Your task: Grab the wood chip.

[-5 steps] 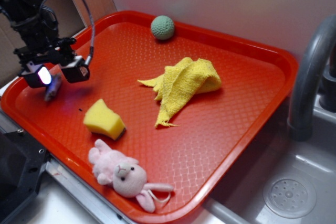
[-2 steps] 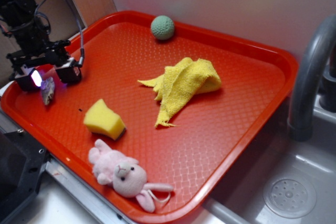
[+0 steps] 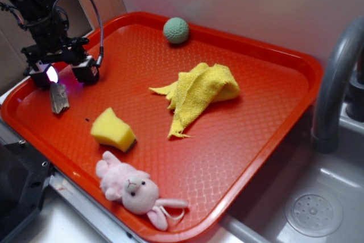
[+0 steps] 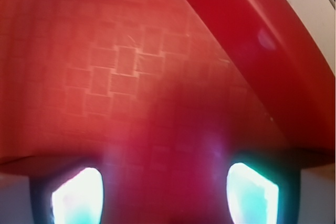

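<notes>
The wood chip [image 3: 58,98], a small grey-brown sliver, lies on the red tray [image 3: 256,123] near its left edge. My gripper [image 3: 63,76] hovers just above and behind the chip, open, with the chip below its left finger [image 3: 41,78]. In the wrist view the gripper [image 4: 164,195] shows two glowing fingertips [image 4: 77,195] set wide apart with only the tray floor [image 4: 131,66] between them. The chip does not show there.
A yellow sponge wedge [image 3: 112,130] lies right of the chip. A pink plush rabbit [image 3: 135,190] sits by the front rim, a yellow cloth [image 3: 199,92] mid-tray and a green ball [image 3: 176,29] at the back. The raised tray rim [image 4: 252,40] runs close by. A grey faucet [image 3: 335,83] stands at the right.
The gripper dipped left toward the tray edge, then came back up and to the right. The chip stays on the tray, shifted slightly and now clear below the left finger.
</notes>
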